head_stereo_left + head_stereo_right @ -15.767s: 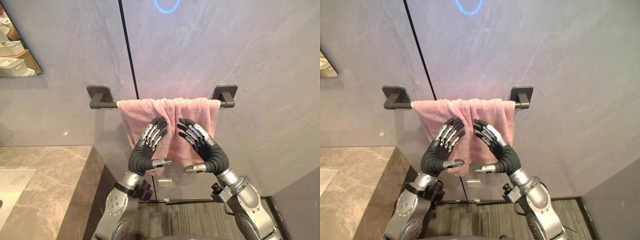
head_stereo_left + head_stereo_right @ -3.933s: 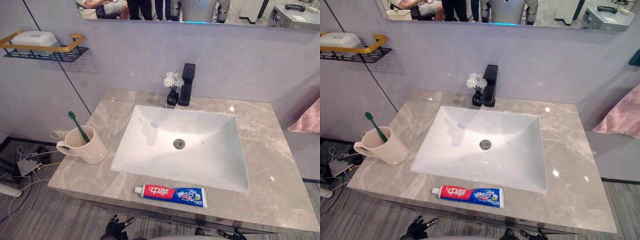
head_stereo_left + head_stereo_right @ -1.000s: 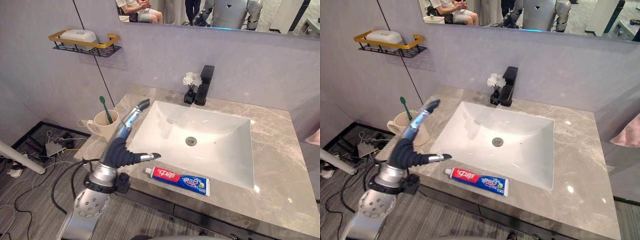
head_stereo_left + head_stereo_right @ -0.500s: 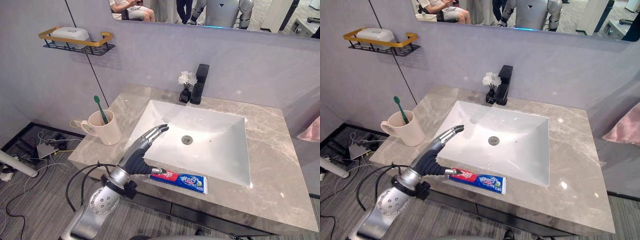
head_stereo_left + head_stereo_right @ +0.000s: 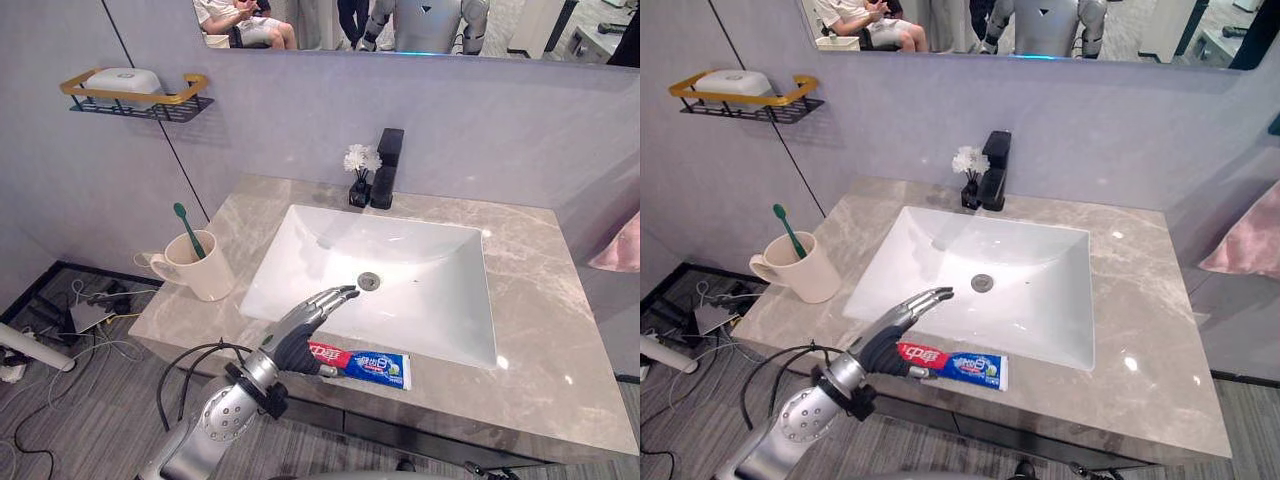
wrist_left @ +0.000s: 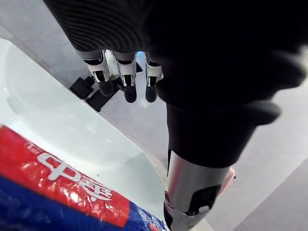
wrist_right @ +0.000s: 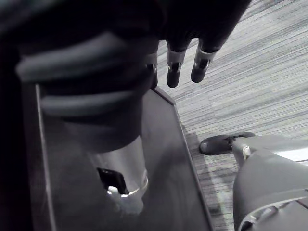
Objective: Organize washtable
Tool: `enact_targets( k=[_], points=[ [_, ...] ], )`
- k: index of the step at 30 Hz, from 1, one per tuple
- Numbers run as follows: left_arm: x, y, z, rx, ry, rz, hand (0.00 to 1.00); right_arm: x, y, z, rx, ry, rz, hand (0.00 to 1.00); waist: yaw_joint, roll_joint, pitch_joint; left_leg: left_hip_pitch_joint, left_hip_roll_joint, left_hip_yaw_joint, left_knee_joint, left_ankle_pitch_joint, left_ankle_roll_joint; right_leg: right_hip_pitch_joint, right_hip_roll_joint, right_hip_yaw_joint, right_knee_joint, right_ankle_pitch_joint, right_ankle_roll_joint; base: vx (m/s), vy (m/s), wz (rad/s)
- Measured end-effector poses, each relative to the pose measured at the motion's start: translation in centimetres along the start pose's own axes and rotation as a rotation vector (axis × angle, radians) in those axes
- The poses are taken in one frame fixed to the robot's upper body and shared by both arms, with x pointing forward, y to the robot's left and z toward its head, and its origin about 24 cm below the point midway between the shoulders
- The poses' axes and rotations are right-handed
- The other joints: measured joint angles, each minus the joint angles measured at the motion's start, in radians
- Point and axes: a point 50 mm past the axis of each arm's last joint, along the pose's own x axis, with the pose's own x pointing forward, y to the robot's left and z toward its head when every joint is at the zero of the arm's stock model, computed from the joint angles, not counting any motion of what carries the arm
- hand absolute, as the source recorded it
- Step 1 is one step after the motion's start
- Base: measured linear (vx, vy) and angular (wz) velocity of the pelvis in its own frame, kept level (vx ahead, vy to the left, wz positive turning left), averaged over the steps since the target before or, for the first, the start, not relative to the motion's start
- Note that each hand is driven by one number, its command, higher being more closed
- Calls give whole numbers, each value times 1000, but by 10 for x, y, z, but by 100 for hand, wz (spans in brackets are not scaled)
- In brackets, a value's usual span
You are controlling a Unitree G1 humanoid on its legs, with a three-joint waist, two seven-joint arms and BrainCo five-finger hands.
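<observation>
A red and blue toothpaste tube (image 5: 365, 365) lies flat on the grey marble counter (image 5: 545, 330), along the front rim of the white sink (image 5: 300, 255). My left hand (image 5: 300, 327) hovers open over the tube's red end, fingers (image 6: 126, 83) straight and pointing at the basin, thumb (image 6: 192, 192) by the tube's near side. In the left wrist view the tube (image 6: 48, 185) lies just under the palm; whether they touch I cannot tell. A beige cup (image 5: 203, 277) with a green toothbrush (image 5: 187, 229) stands at the counter's left. My right hand (image 7: 185, 60) hangs open beside a dark cabinet.
A black faucet (image 5: 385, 170) and a small vase of white flowers (image 5: 358, 170) stand behind the basin. A gold-edged wall shelf (image 5: 135, 95) with a soap dish hangs at upper left. A pink towel (image 5: 620, 250) hangs at far right. Loose cables lie on the floor at left.
The camera has shifted slightly. My left hand has dropped lower and closer to the counter's front edge, coming down over the tube's red end. The tube and cup stay put.
</observation>
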Motion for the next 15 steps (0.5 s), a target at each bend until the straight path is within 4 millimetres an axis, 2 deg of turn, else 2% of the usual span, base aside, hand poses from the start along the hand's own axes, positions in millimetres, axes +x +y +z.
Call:
enact_targets(
  k=[9, 15],
  points=[
    [-1, -5, -3, 22, 15, -22, 0, 1, 3, 3, -4, -7, 9, 0, -2, 5, 2, 1, 1, 3, 0, 0, 0, 0, 0, 2, 0, 0, 0, -4, 0, 0],
    [-3, -10, -12, 40, 60, -49, 0, 1, 4, 4, -4, -9, 11, 0, -4, 11, 4, 5, 7, 12, -1, -1, 0, -1, 2, 11, 0, 0, 0, -15, -4, -4]
  ],
)
